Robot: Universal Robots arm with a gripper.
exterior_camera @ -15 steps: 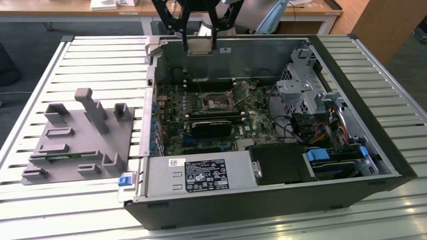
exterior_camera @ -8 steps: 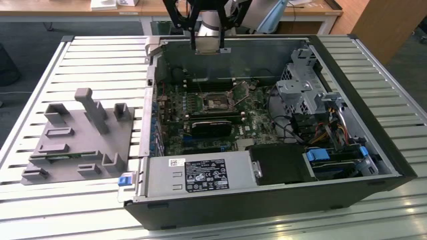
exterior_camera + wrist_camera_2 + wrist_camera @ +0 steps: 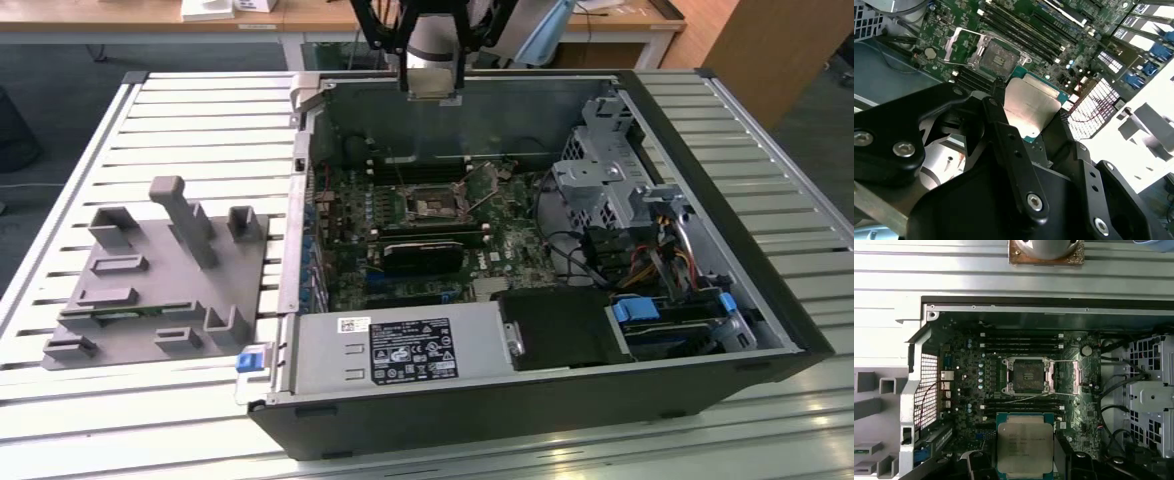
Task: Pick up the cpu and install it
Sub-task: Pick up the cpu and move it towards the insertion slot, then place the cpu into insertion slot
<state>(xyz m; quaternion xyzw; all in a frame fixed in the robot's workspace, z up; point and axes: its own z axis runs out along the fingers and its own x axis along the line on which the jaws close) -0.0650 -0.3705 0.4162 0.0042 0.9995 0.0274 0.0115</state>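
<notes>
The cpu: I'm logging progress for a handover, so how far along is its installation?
Done: the pick-up; the flat, square, silver-grey metal-topped cpu is clamped in the black gripper. In hand: it hangs above the green motherboard of the open computer case. Left: the metal-framed socket lies open and empty, so the chip is not yet seated.

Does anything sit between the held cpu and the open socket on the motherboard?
Nothing visible does. The gripper holds the cpu above the motherboard, and the socket lies uncovered with its cover plate swung aside.
</notes>
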